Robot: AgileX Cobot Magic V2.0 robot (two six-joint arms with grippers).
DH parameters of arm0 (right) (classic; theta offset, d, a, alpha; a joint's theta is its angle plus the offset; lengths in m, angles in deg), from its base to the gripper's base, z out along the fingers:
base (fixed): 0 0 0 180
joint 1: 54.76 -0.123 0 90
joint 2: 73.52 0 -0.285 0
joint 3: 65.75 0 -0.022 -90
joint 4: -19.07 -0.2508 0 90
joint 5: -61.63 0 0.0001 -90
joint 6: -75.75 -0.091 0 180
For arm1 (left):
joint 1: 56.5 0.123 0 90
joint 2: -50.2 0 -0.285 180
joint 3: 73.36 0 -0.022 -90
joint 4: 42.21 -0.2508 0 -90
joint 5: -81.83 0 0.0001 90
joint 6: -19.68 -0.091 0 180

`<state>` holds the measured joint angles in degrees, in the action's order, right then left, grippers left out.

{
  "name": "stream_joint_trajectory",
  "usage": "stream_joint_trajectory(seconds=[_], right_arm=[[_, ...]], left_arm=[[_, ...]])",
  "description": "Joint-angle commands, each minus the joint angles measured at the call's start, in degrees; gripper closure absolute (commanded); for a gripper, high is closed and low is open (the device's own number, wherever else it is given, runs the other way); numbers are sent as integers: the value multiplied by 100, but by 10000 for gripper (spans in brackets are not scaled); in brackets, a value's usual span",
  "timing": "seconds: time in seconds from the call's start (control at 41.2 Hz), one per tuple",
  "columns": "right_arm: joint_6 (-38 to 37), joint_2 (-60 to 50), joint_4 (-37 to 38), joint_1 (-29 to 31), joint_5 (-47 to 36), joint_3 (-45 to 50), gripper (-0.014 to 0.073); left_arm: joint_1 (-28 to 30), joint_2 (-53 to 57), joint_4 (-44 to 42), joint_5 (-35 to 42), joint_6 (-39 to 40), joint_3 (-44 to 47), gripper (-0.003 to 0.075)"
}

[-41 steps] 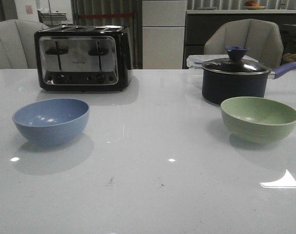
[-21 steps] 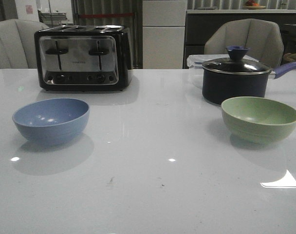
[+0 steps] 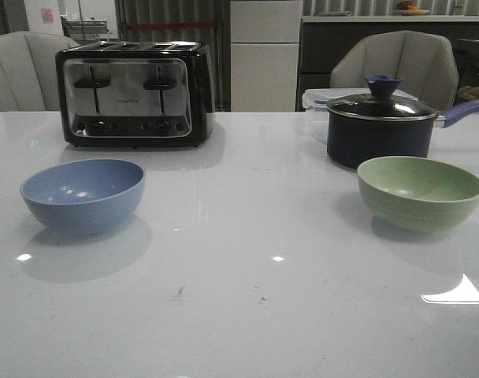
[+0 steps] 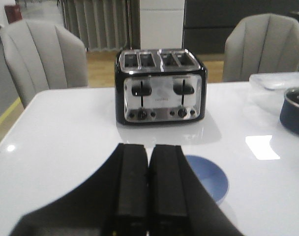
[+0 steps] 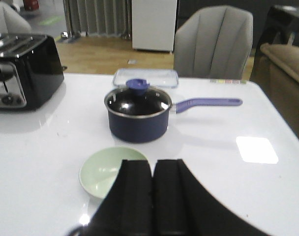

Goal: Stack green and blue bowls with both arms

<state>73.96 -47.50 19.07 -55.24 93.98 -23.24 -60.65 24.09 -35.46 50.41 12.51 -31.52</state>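
The dusty blue bowl (image 3: 83,194) sits upright on the left of the white table, and the pale green bowl (image 3: 420,191) sits upright on the right. Neither arm shows in the front view. In the left wrist view my left gripper (image 4: 148,147) is shut and empty, held well above the table, with the blue bowl (image 4: 208,176) partly hidden behind one finger. In the right wrist view my right gripper (image 5: 153,163) is shut and empty too, high over the table, and the green bowl (image 5: 104,170) lies partly behind its finger.
A black and chrome toaster (image 3: 133,94) stands at the back left. A dark lidded pot (image 3: 381,127) with a purple handle stands just behind the green bowl, with a clear plastic box (image 5: 145,77) behind it. Grey chairs (image 3: 397,67) stand beyond the far edge.
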Motion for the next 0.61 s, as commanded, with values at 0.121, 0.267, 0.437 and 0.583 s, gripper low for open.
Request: stream_joint_trajectory(seconds=[0.121,0.267,0.437,0.583], right_arm=[[-2,787,66,20,106,-213,567],[-2,1183,66,20,227,-213,567],[4,1585,66,20,422,-213,510],[4,2010,66,20,422,-213,217]], left_arm=[[-38,-534,43,283,4,-167,619],[-38,-700,63,312,4,-167,619],[-38,-818,64,184,4,-167,617],[-38,-923,64,68,4,-167,492]])
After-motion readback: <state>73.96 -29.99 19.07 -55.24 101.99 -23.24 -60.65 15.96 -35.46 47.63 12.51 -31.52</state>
